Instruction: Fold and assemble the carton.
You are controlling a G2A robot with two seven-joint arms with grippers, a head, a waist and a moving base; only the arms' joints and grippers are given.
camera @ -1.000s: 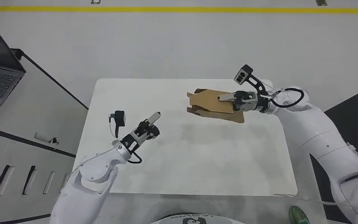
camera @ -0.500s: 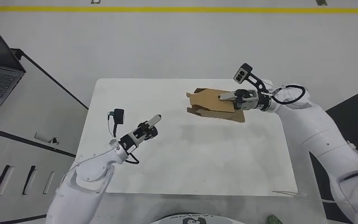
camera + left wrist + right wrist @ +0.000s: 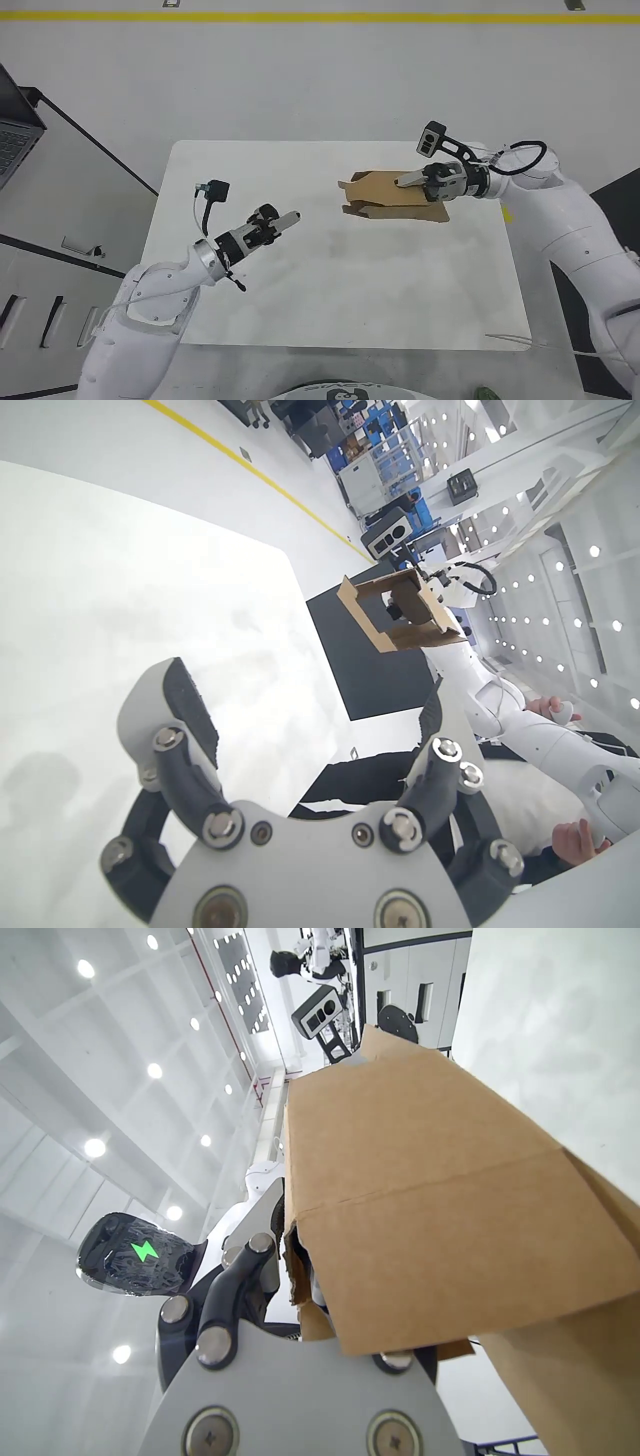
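Carton (image 3: 384, 193) between right fingers (image 3: 407, 181)

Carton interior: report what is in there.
The left wrist view looks into the open end of the carton: bare cardboard walls, and what looks like a dark part of the right gripper inside. Whatever lies behind that part is covered.
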